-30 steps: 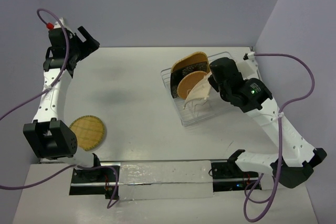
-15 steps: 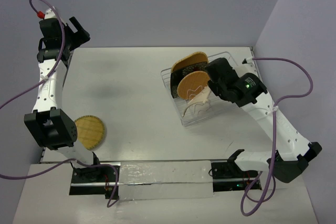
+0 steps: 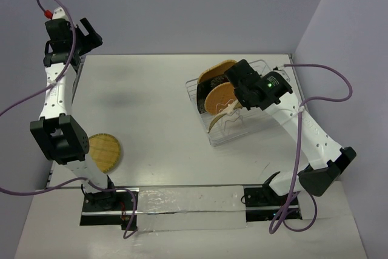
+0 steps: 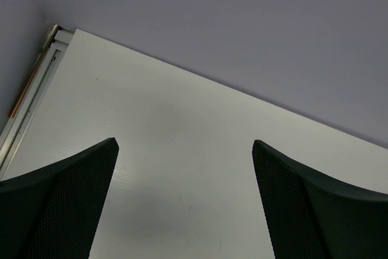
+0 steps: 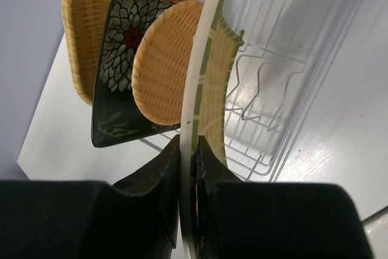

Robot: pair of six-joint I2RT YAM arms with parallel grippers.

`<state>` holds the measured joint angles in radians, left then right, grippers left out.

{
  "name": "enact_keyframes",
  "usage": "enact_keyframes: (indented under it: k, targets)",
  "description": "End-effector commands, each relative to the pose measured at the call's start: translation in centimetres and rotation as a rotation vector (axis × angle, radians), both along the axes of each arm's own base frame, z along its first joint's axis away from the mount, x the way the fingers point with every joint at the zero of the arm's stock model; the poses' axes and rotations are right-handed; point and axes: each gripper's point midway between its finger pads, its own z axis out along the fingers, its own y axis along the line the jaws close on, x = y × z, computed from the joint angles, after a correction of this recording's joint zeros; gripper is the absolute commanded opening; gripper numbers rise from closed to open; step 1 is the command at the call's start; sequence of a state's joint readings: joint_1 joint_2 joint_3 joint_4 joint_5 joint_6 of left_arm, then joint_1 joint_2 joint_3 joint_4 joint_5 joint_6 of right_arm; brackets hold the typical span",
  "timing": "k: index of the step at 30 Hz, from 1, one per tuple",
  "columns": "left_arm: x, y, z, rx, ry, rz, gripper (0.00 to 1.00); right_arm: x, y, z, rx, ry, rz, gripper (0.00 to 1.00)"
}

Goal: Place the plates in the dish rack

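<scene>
The wire dish rack point(image 3: 245, 133) stands at the right, also in the right wrist view point(image 5: 267, 95). Three plates stand in it: a rounded-square woven one point(image 3: 219, 67) point(image 5: 85, 4), a dark leaf-patterned square point(image 3: 208, 83) point(image 5: 121, 71), and a round woven one point(image 3: 218, 96) point(image 5: 163, 65). My right gripper point(image 3: 233, 106) point(image 5: 188, 144) is shut on the rim of a fourth woven plate point(image 3: 219, 118) point(image 5: 213, 95), held edge-on among the tines beside the round one. A round woven plate point(image 3: 103, 151) lies flat at the near left. My left gripper point(image 3: 91, 33) point(image 4: 185, 144) is open and empty, high at the far-left corner.
The purple back wall point(image 4: 242, 22) and the table's left edge strip point(image 4: 30, 95) are close to my left gripper. The right side wall point(image 3: 339, 59) runs just beyond the rack. Purple cables point(image 3: 339, 89) trail from both arms.
My right gripper has moved down, turning its plate upright into the rack beside the round one. My left arm has swung back to the far-left corner.
</scene>
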<state>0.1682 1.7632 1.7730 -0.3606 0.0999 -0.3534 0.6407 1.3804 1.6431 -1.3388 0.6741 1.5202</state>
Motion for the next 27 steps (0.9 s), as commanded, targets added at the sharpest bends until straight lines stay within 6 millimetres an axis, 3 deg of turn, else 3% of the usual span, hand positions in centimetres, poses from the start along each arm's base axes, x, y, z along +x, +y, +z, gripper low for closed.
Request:
enact_keyframes:
  k: [1,9,27]
  targets:
    - [1.0,0.4,3.6,0.028,-0.104,-0.022,0.99,0.2,-1.8,3.7,0.021,-0.125,-0.079,0.0]
    - [1.2,0.6,3.1,0.018,-0.096,-0.018,0.99,-0.1,-2.0,2.6,-0.008,-0.087,-0.078,0.0]
    - [1.1,1.3,2.3,0.017,-0.086,-0.019,0.99,1.7,-2.4,-1.4,-0.146,0.028,-0.069,0.0]
